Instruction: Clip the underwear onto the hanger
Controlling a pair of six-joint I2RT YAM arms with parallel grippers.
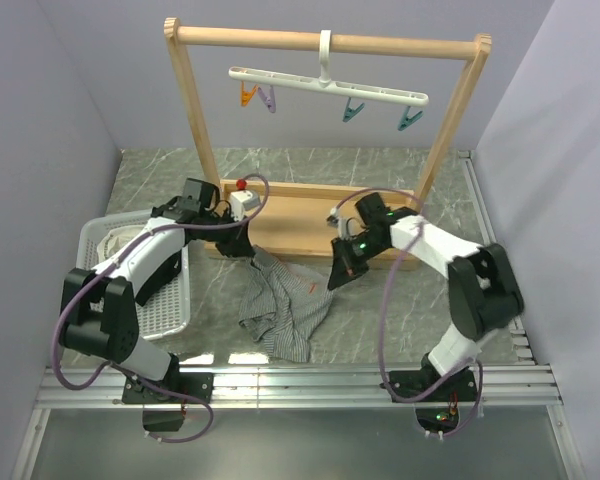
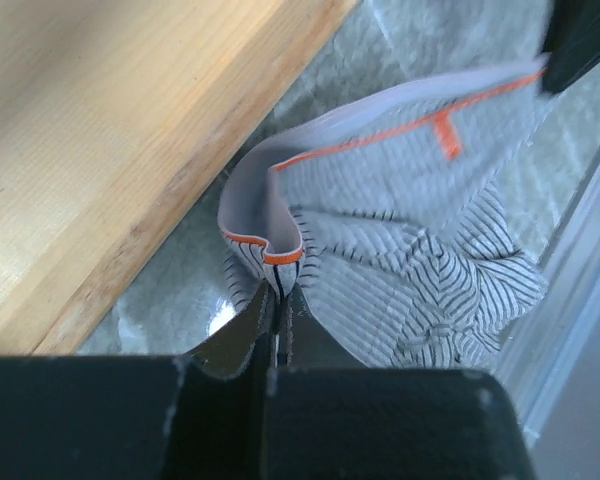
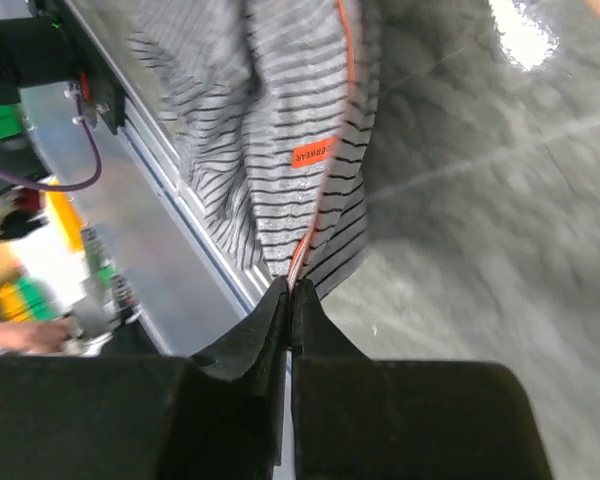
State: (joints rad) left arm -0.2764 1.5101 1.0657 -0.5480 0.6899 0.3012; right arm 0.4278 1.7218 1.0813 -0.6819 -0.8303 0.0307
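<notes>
The grey striped underwear (image 1: 285, 305) hangs between my two grippers, its lower part resting on the table. My left gripper (image 1: 246, 247) is shut on one end of the orange-edged waistband (image 2: 280, 255). My right gripper (image 1: 338, 277) is shut on the other end of the waistband (image 3: 302, 262). The underwear takes up part of the left wrist view (image 2: 420, 240) and part of the right wrist view (image 3: 270, 130). The white hanger (image 1: 330, 85) hangs by its hook from the top bar of the wooden frame, with orange, purple and teal clips dangling under it, well above and behind both grippers.
The wooden frame (image 1: 195, 110) stands on a wooden base (image 1: 300, 215) just behind the grippers. A white basket (image 1: 170, 305) holding whitish cloth (image 1: 115, 243) sits at the left. A metal rail (image 1: 300, 385) runs along the near table edge.
</notes>
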